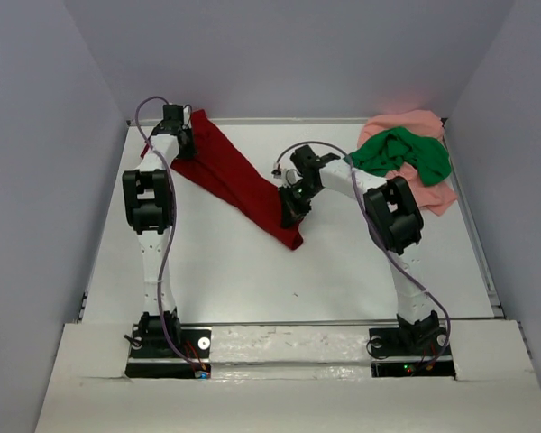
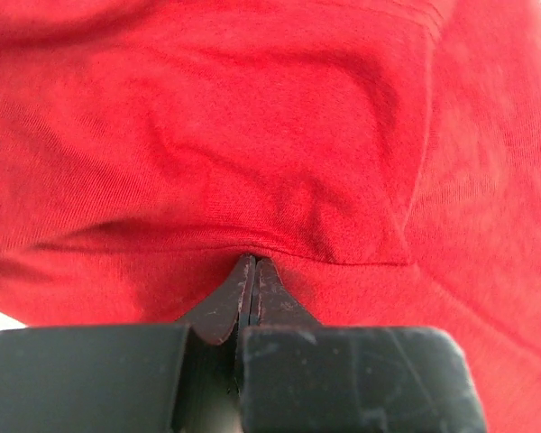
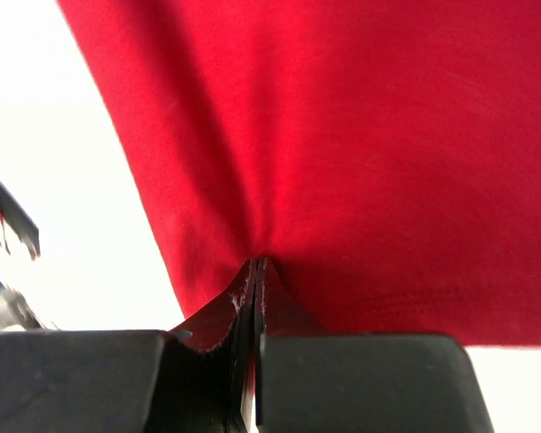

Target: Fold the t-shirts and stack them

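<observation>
Over table (image 1: 234, 289), red t-shirt (image 1: 236, 178) stretched between both claws (image 2: 254, 267) (image 3: 255, 269)

Table (image 1: 343, 271) open in front, red t-shirt (image 1: 234, 176) across middle, green t-shirt (image 1: 401, 152), pink t-shirt (image 1: 433, 194) far right

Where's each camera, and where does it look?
Top camera: above and behind, looking down at the left arm, the right arm, the dark red cloth t-shirt, the bright green cloth t-shirt and the pale pink cloth t-shirt.
Left wrist: on the left arm, looking along left fingers, shut on red cloth.
Right wrist: on the right arm, right fingers shut on red cloth.
Every view shares that t-shirt.
</observation>
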